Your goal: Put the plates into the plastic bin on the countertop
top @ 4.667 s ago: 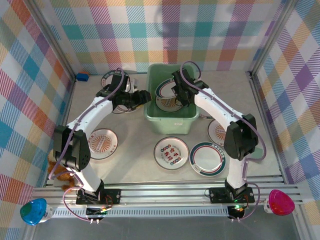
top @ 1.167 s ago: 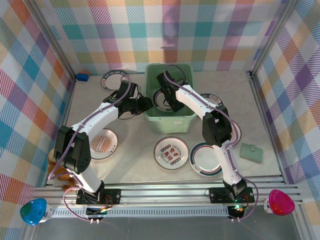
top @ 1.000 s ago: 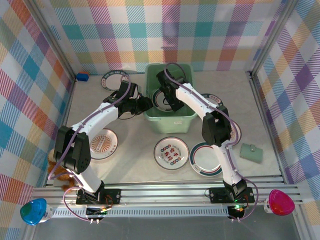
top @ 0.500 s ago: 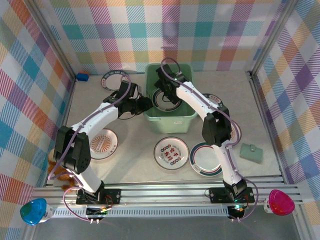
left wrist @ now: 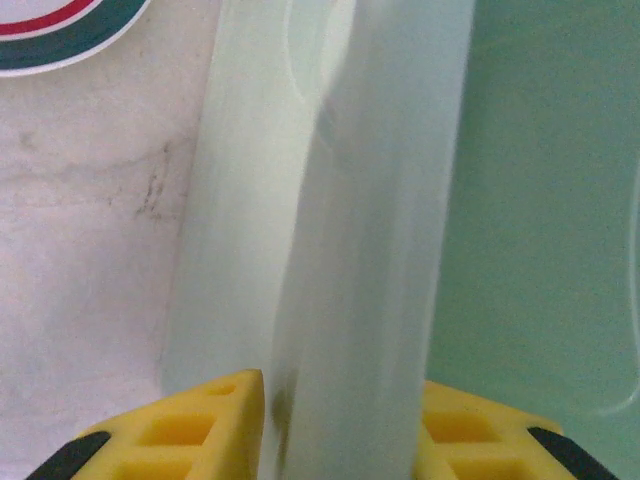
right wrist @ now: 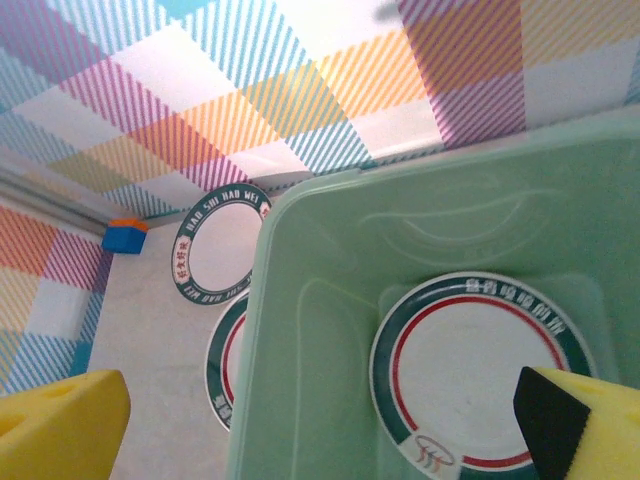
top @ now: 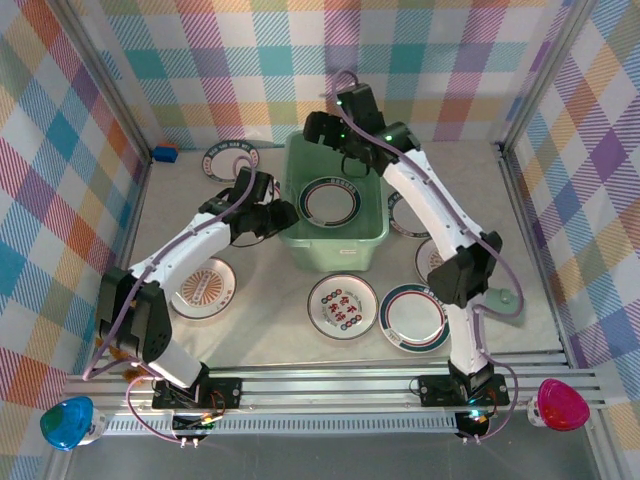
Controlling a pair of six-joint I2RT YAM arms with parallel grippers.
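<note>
The left end effector [left wrist: 345, 425] pinches the plastic bin [top: 335, 245] wall; steady it while the spread right end effector [right wrist: 320, 425] fetches plates [top: 343, 305].

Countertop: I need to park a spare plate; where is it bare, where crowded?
Bare: far right corner between bin and right rail; gap between the orange plate and the middle front plate. Crowded: left of the bin, where the left gripper clamps its wall.
</note>
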